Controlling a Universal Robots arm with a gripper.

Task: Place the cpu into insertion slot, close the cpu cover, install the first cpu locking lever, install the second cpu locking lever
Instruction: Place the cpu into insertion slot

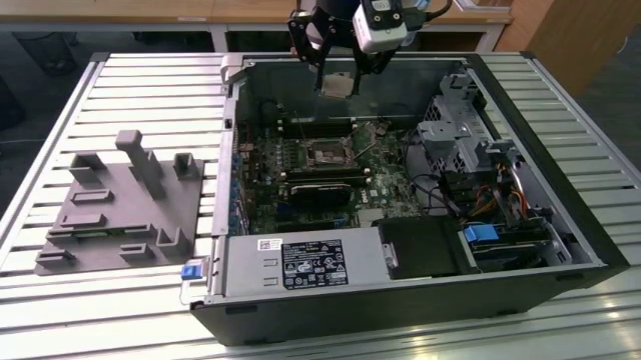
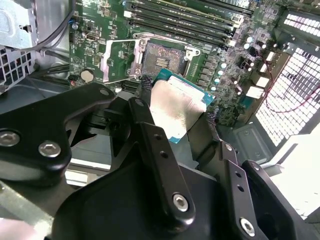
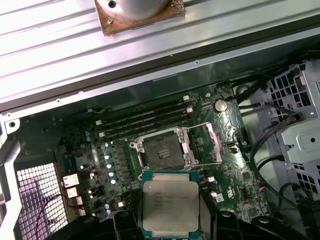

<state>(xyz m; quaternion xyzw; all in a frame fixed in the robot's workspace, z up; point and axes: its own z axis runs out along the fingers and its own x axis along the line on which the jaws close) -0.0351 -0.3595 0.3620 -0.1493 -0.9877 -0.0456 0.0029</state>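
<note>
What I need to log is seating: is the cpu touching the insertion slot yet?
Apart. In the exterior view the cpu hangs in the gripper, high above the insertion slot, with a clear gap between them.

No print legible — label [image 1: 311, 264] too small.

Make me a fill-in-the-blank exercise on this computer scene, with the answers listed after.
1. The pincer is shut on the ___.
2. The insertion slot has no chip in it: it is ___.
3. The cpu cover stands ___, not shut over the slot.
4. The circuit board around the slot is ___ in colour.
Missing words: cpu; empty; open; green.
</note>
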